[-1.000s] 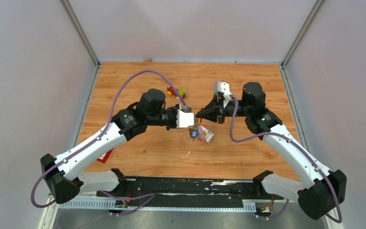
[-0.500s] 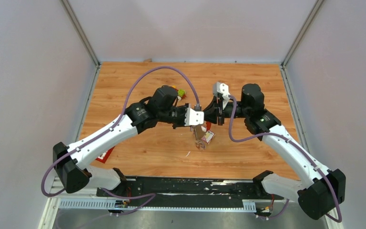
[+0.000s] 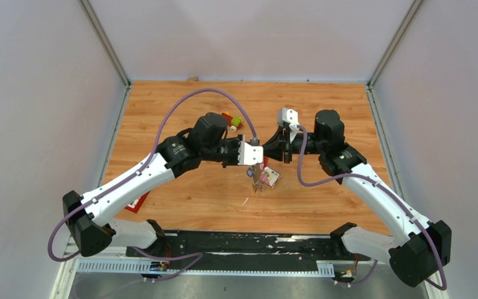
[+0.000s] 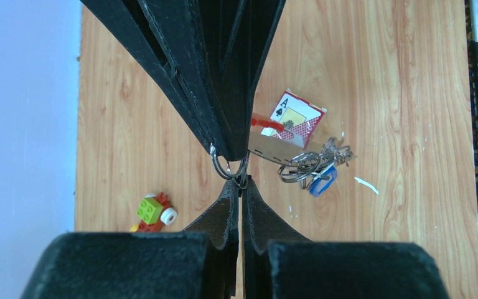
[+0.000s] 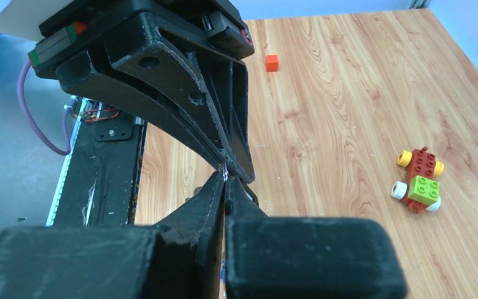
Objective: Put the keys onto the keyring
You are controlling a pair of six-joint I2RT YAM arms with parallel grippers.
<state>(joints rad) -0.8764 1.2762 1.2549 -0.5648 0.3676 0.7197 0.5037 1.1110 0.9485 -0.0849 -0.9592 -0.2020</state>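
Observation:
My left gripper and right gripper meet tip to tip above the table's middle. Both are shut on the keyring's thin metal ring. In the left wrist view the left gripper pinches the ring from below and the right gripper from above. The grey fob and red fob stick out to the right. A bunch of small rings and keys, one with a blue head, dangles beside them and shows in the top view. In the right wrist view the right gripper hides most of the ring.
A red-and-white card packet lies under the grippers. A red-yellow-green toy car stands behind the left wrist and shows in the right wrist view. A small orange cube and a red flat item lie on the wood.
The left arm pushed right toward the right gripper, then eased slightly back left. The tips stayed together and the dangling keys swung with them.

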